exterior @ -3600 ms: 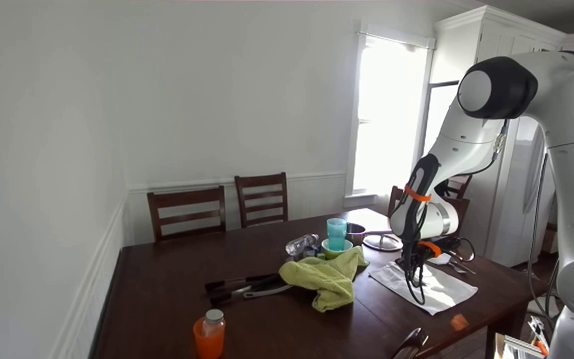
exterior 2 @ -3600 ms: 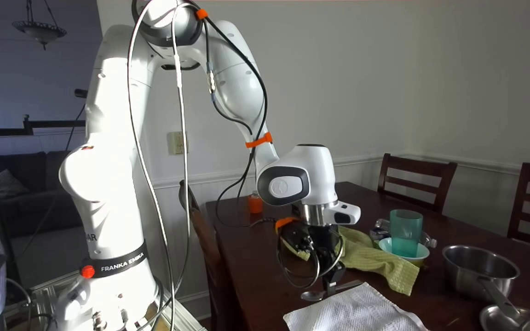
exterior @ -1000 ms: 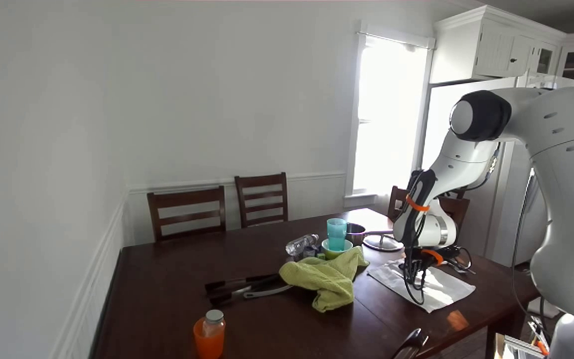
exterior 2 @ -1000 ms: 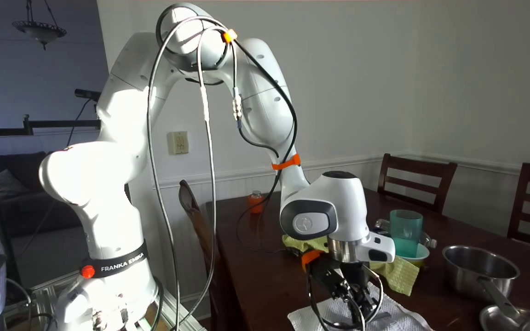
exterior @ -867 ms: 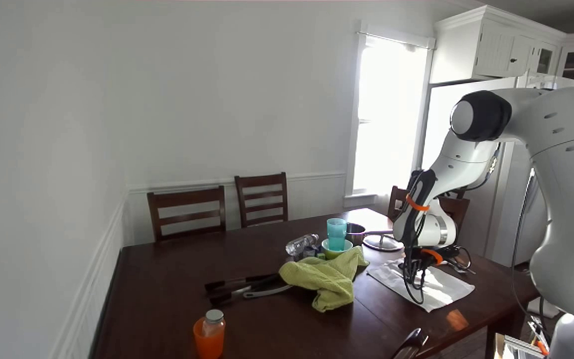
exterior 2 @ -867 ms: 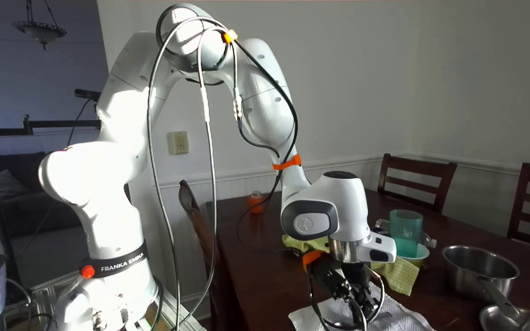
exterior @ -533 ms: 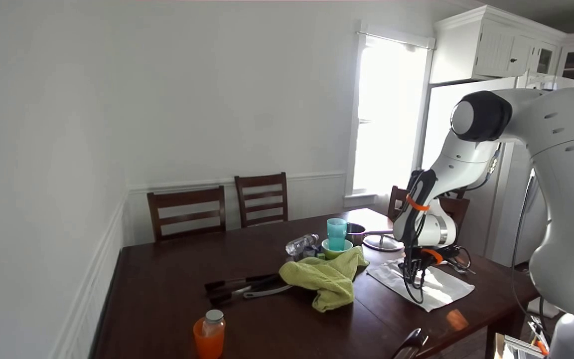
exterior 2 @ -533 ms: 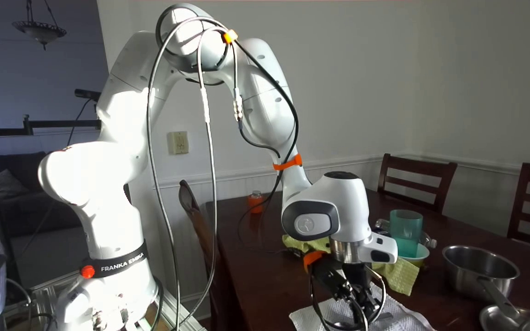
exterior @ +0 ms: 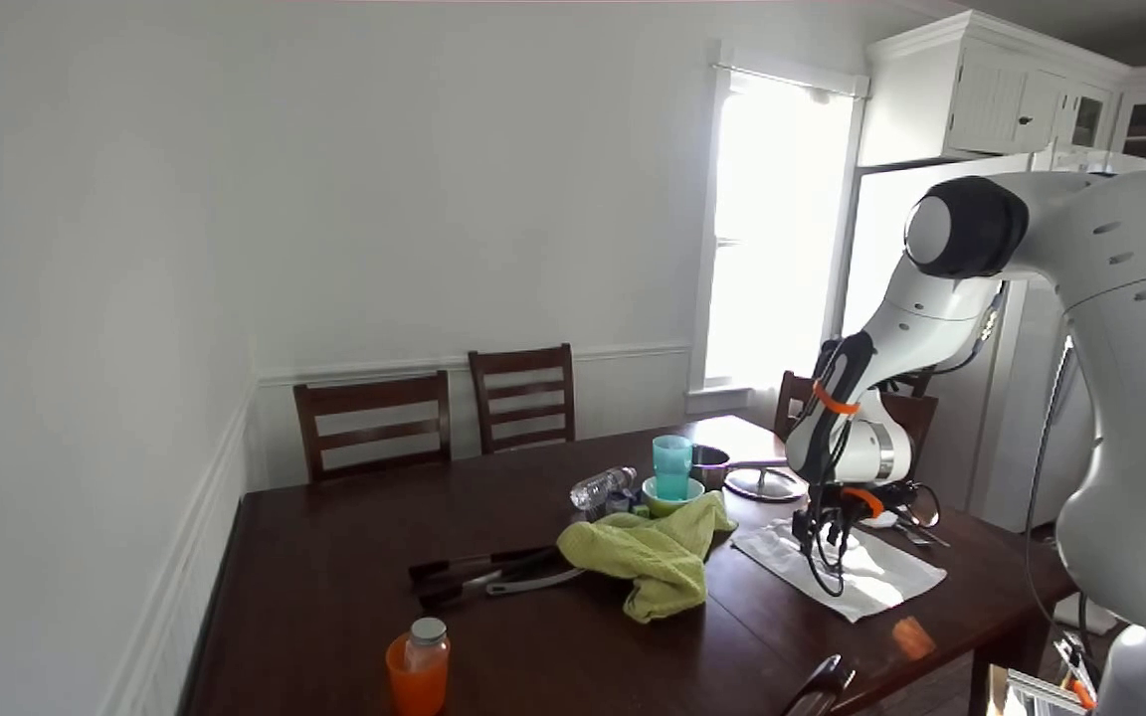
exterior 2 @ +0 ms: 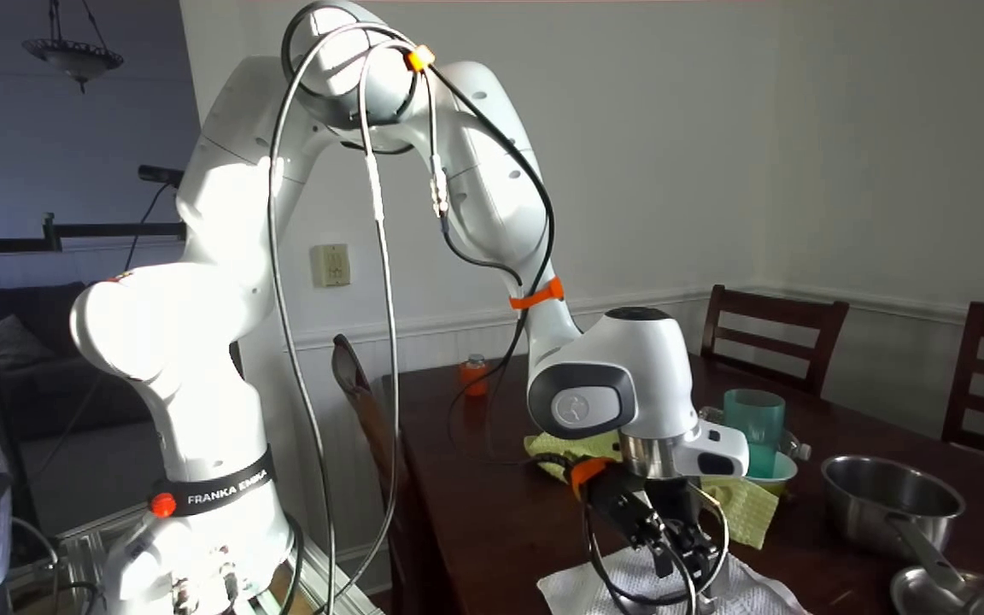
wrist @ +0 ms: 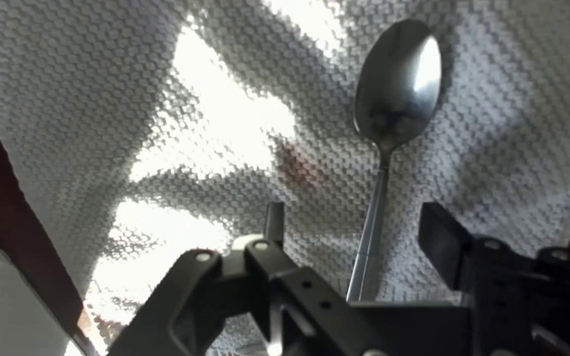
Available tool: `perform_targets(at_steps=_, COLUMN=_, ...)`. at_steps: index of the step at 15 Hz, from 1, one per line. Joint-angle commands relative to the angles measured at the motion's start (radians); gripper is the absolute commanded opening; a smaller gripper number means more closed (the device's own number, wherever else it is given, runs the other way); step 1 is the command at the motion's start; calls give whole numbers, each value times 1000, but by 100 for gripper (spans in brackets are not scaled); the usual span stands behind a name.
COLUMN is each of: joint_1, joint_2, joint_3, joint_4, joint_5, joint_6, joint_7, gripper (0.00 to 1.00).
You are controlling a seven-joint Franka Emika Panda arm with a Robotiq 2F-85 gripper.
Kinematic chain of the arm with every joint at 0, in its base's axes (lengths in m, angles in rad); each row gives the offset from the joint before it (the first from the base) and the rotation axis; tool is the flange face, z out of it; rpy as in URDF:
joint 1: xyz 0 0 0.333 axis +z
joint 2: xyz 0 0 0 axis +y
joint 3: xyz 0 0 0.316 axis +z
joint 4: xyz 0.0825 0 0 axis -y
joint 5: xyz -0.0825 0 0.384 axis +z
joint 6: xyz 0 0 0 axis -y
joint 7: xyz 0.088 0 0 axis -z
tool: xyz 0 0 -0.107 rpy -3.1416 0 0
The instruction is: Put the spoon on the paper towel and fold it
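Spoon [wrist: 398, 94] lies on the paper towel [wrist: 507, 163] in the wrist view. We find the end effector [wrist: 356, 225] wide there, its fingers [wrist: 443, 242] standing on either side of the spoon's handle and apart from it. We note a polished bowl with a bright glint, directed toward the top of the view; the handle's lower end is hidden.

In an exterior view we record the arm [exterior: 931, 308] bent high at the right edge, its forearm slanting down to a wrist above the paper towel on the dark surface [exterior: 334, 557]. Whether the fingertips touch it we cannot tell.

In an exterior view we see the arm arch from its base [exterior 2: 202, 538] and descend, cables [exterior 2: 376, 188] alongside; the spoon we cannot distinguish.
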Motion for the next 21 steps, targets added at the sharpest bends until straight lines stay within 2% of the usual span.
perform_targets(at_steps=1, joint_1=-16, joint_2=-57, joint_3=-3, joint_4=-20, joint_5=-14, joint_6=-12, joint_7=-5, gripper=99)
perform_targets(at_steps=9, joint_1=7, joint_2=-155, joint_3=-39, joint_4=-44, joint_5=-12, joint_6=-61, joint_7=4, gripper=100)
perform_targets(at_steps=12, joint_1=13, joint_2=-203, joint_3=-34, joint_4=-78, joint_5=2, joint_6=-74, joint_7=-2, gripper=100)
perform_targets(at_steps=13, joint_1=12, joint_2=-144, joint_3=-35, joint_4=-28, joint_5=6, joint_6=-54, joint_7=-2, gripper=100)
perform_targets(at_steps=21, joint_1=20, joint_2=-150, joint_3=-28, joint_4=-39, joint_5=11, joint_6=-58, joint_7=2, gripper=100)
